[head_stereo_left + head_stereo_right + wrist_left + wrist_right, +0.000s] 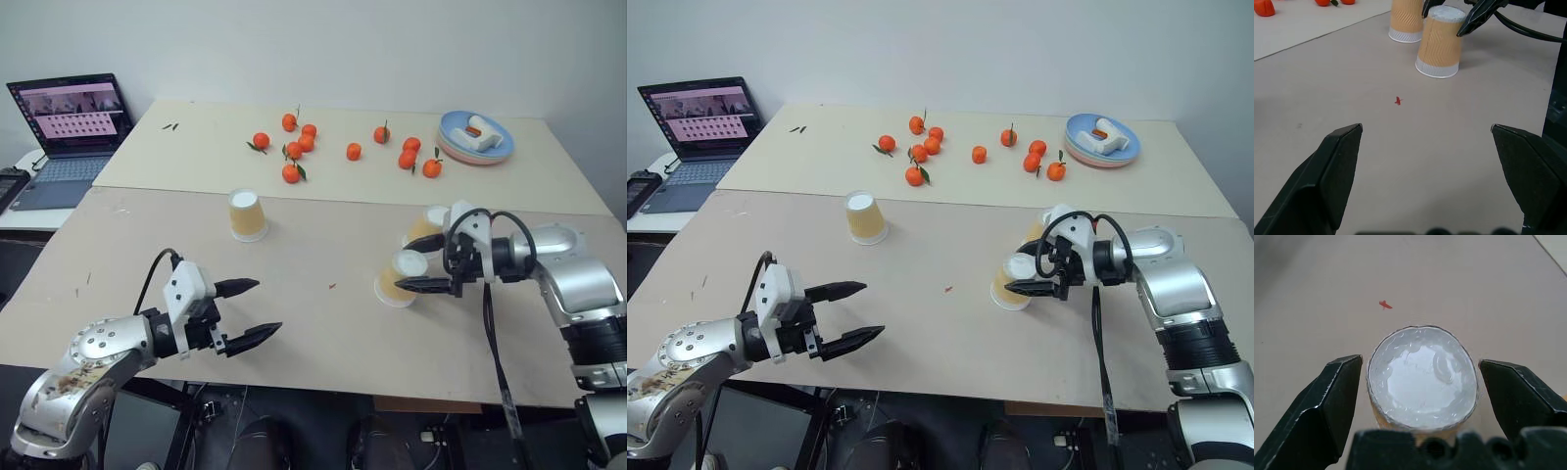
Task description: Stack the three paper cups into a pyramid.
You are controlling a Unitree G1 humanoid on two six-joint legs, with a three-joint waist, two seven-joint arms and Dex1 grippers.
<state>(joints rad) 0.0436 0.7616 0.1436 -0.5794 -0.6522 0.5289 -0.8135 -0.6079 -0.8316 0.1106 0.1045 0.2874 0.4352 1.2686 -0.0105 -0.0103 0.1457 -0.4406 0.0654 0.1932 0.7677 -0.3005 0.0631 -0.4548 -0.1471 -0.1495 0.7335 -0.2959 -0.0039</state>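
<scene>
Right pincer [423,262] spread wide astride an upturned paper cup [399,279], fingers not touching it; left pincer [250,311] agape over bare table [323,333].

Left gripper [247,310] low and level, fingers spread wide; right gripper [424,261] angled downward, fingers equally apart.

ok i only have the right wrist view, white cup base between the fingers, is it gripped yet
Observer: No. The right gripper is open, its fingers either side of the near cup, which stands upside down on the table.
Operator: where are the other two cups
Observer: One stands just behind it; the third stands alone, further to the robot's left.
Operator: left arm busy?
Observer: No. The left gripper is open and holds nothing, over the table's near edge.
</scene>
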